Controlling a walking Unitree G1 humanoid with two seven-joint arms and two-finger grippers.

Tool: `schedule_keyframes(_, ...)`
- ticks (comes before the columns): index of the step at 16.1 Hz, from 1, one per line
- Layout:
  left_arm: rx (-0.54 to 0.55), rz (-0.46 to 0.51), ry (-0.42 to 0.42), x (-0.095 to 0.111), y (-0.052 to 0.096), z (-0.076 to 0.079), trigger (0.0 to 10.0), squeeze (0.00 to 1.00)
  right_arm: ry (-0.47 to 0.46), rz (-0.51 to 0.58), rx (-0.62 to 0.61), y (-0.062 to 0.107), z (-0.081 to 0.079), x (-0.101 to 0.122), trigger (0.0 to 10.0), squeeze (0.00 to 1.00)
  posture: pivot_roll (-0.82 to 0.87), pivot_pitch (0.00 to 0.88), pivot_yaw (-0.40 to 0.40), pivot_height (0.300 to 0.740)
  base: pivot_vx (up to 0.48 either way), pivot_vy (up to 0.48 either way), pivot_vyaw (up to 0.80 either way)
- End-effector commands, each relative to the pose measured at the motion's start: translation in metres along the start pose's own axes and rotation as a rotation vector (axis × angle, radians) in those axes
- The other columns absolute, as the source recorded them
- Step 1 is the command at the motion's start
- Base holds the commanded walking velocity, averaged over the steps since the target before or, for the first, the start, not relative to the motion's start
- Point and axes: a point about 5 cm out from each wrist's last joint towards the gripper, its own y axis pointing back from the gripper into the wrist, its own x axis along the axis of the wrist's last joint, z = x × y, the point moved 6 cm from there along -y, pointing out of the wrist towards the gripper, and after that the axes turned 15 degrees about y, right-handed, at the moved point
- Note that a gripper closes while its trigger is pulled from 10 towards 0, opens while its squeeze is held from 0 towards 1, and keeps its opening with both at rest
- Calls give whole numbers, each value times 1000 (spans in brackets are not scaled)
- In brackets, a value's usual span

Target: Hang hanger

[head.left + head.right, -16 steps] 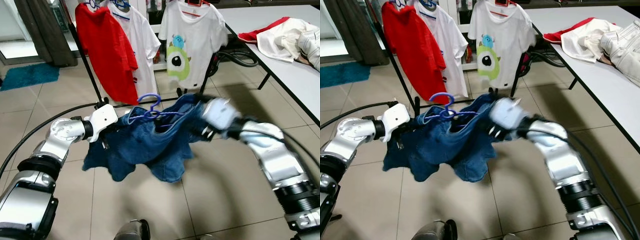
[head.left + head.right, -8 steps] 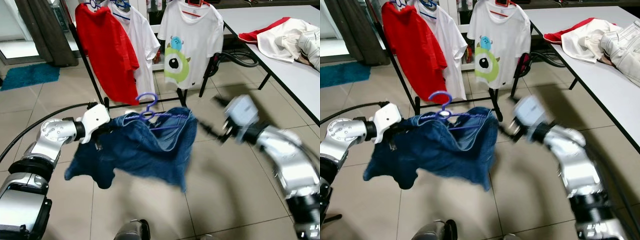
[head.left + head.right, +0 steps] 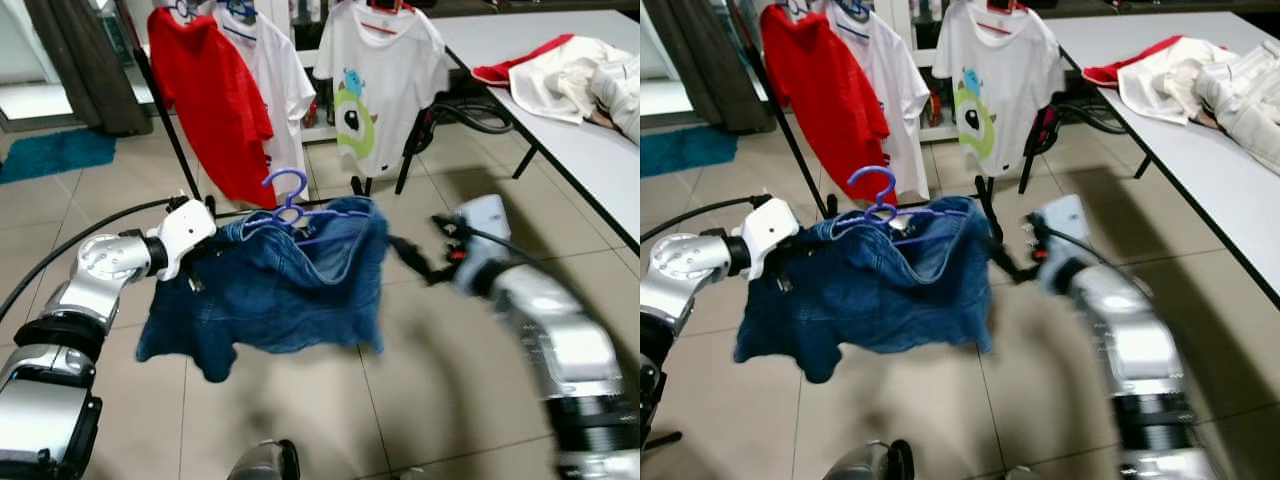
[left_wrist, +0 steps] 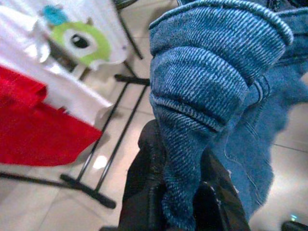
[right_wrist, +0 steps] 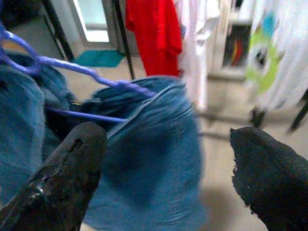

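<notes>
A blue denim garment (image 3: 270, 295) hangs on a purple hanger (image 3: 290, 205) above the tiled floor, in front of the clothes rack (image 3: 165, 125). My left gripper (image 3: 195, 268) holds the garment's left edge; in the left wrist view its fingers (image 4: 144, 192) are shut on a fold of denim (image 4: 192, 106). My right gripper (image 3: 410, 258) is open just right of the garment, not touching it. The right wrist view shows its fingers (image 5: 62, 178) spread wide, with the hanger (image 5: 72, 70) and denim (image 5: 144, 144) ahead.
A red shirt (image 3: 215, 100), a white shirt (image 3: 275, 75) and a white monster-print shirt (image 3: 375, 85) hang on the rack. A grey table (image 3: 560, 125) with piled clothes (image 3: 560, 75) stands at the right. A teal rug (image 3: 55, 150) lies at the far left.
A second ago my right gripper was at the garment's right edge; it let go, swung off right, and now is back close beside it. The garment has swung out flatter.
</notes>
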Motion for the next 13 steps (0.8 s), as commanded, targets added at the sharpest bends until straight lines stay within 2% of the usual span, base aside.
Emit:
schedule_keyframes(1,38,23,-21,11,0,-8,0,0,-46,3,-34,3,6,4,10000,0,-74,56,71,740,0,0,0)
schedule_keyframes(3,1,76,2,17,-15,13,0,0,-166,19,-85,-16,-13,4,10000,0,-78,53,76,740,0,0,0)
schedule_keyframes(5,14,102,14,20,-19,19,0,0,-212,12,-113,-26,-19,8,10000,0,-78,49,74,740,0,0,0)
schedule_keyframes(7,18,112,16,22,-20,20,0,0,-229,7,-120,-29,-20,9,10000,0,-78,47,72,740,0,0,0)
schedule_keyframes(9,14,129,18,25,-20,25,0,0,-206,-23,-129,-34,-20,4,10000,0,-75,43,67,740,0,0,0)
schedule_keyframes(10,7,137,13,26,-19,28,0,0,-189,-32,-151,-35,-15,2,5098,0,-73,40,65,740,0,0,0)
schedule_keyframes(11,4,142,10,28,-18,29,0,0,-189,-39,-162,-35,-12,1,4706,0,-73,39,64,740,0,0,0)
schedule_keyframes(12,-7,155,7,31,-17,31,0,0,-184,-50,-177,-35,-7,-2,2588,0,-72,37,63,740,0,0,0)
schedule_keyframes(13,-19,162,2,32,-16,34,0,0,-181,-57,-191,-35,-3,-5,2353,0,-72,37,63,740,0,0,0)
